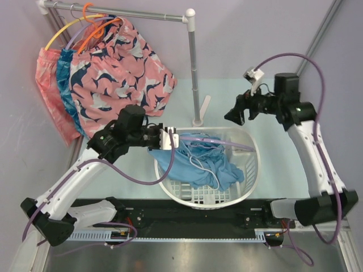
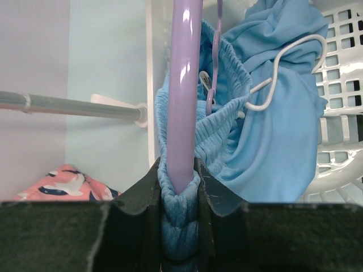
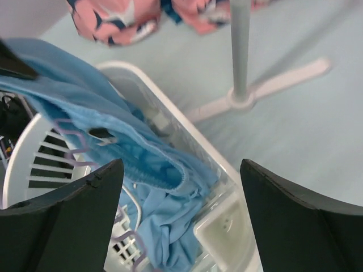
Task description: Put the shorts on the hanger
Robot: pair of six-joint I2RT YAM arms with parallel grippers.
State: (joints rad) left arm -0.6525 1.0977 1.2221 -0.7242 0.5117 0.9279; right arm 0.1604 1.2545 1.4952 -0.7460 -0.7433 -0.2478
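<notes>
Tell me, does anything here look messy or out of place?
Yes. The shorts hang crumpled half over the basket rim, drawstring trailing, and the left gripper pinches their waistband together with the hanger, so fabric and plastic are bunched in one grip.

Grip: my left gripper [image 2: 180,190] pinches the hanger [image 2: 184,85] and the waistband of the shorts [image 2: 272,136] together.
Behind: white drawstring [image 2: 277,79], white basket [image 2: 340,73].
</notes>
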